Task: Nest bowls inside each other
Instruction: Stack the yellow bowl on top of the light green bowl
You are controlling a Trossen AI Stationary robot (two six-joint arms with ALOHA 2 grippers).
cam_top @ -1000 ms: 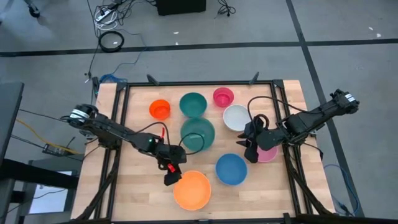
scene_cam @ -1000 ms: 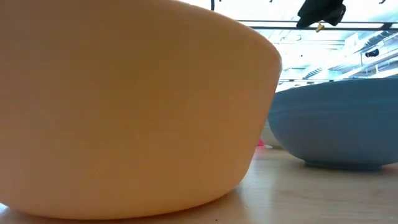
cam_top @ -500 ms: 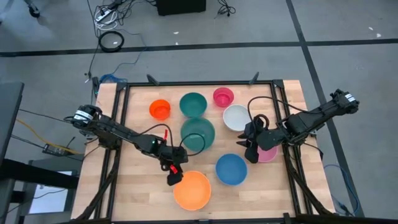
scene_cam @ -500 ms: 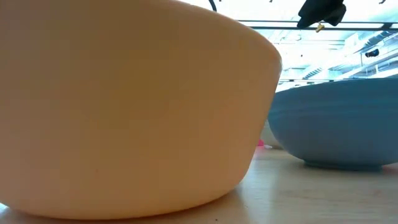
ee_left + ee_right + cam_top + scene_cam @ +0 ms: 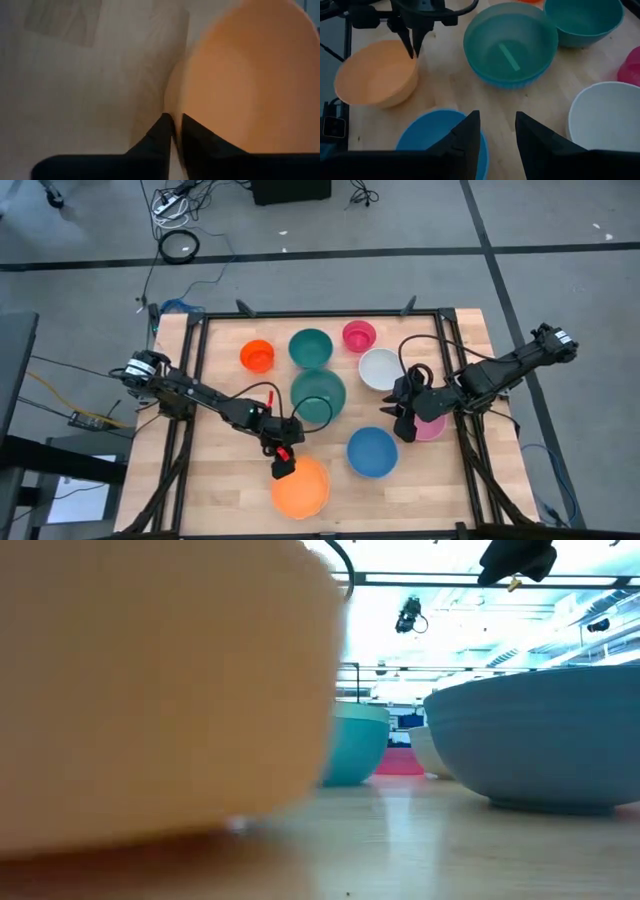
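The large orange bowl (image 5: 300,488) is near the table's front edge, and my left gripper (image 5: 282,470) is shut on its far-left rim. Around it stand a blue bowl (image 5: 372,452), a sage green bowl nested in a light blue one (image 5: 510,45), a teal bowl (image 5: 310,347), a white bowl (image 5: 380,368), a small orange-red bowl (image 5: 257,356) and a small magenta bowl (image 5: 359,335). My right gripper (image 5: 405,425) hangs open above the table beside the pink bowl (image 5: 435,428), with nothing between its fingers. My left gripper has the orange bowl's rim (image 5: 172,107) on the bowl's far-left side, one finger inside the bowl and one outside. The fingers (image 5: 413,47) slant down from the table's far left. In the blurred low view the bowl (image 5: 150,690) shows a dark gap under its right side.
The bowls are spread over the wooden table top (image 5: 225,480), which a black frame rail (image 5: 320,314) borders. Bare wood lies left of the orange bowl and between it and the blue bowl. The right arm (image 5: 490,375) reaches in over the pink bowl.
My left gripper has sunk onto the orange bowl's rim and shut on it. The bowl has shifted a little toward the table's left edge; in the low view its right side has drawn back, uncovering the teal bowl behind it.
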